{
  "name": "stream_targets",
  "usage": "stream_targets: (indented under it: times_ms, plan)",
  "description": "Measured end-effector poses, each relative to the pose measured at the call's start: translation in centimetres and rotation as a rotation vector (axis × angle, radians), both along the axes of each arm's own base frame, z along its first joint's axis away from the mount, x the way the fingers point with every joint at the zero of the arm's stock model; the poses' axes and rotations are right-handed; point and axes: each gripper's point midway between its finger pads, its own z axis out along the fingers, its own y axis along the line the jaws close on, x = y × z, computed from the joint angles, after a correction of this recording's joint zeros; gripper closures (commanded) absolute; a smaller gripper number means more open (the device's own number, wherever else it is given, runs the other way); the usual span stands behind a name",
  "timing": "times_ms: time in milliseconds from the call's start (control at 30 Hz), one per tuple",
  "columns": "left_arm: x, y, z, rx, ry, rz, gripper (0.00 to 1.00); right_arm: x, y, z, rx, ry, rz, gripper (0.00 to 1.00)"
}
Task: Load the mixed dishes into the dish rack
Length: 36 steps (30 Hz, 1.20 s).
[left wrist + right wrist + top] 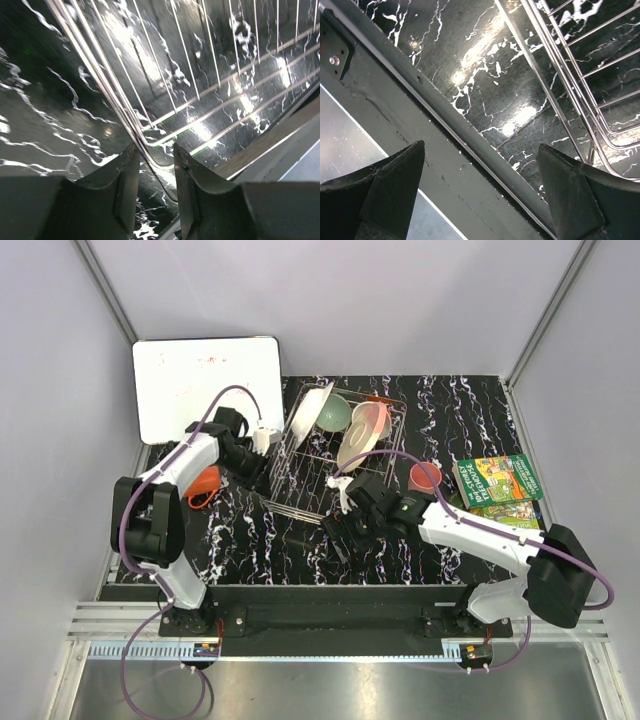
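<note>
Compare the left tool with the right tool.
The left tool is closed narrowly on the rim wire of the dish rack; the right tool is spread wide and empty. The left tool sits at the rack's left side; the right tool at its near edge. Both are beside the rack.

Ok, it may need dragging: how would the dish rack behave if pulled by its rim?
The dish rack looks like rigid thin wire, so probably stiff and light. It would likely slide on the glossy marbled table. The white plate leaning inside might shift or clatter.
</note>
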Motion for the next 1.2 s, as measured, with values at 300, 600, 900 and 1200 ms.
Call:
stream_targets:
  times_ms: [300, 600, 900, 1200]
  plan:
    - [-0.9, -0.1, 0.0, -0.007, -0.053, -0.013, 0.66, 0.7, -0.4, -0.1, -0.020, 0.001, -0.035, 0.00]
    - [-2.5, 0.5, 0.1, 0.014, -0.024, -0.012, 0.53, 1.4, -0.6, -0.2, -0.029, -0.010, -0.054, 0.00]
    - [-1.5, 1.5, 7.3, 0.009, -0.143, -0.020, 0.01, 2.3, -2.1, -0.6, -0.043, -0.070, -0.123, 0.00]
    - [-1.5, 13.2, 10.7, 0.124, -0.291, 0.240, 0.01, 3.5, -4.9, 0.9, -0.051, -0.190, -0.243, 0.00]
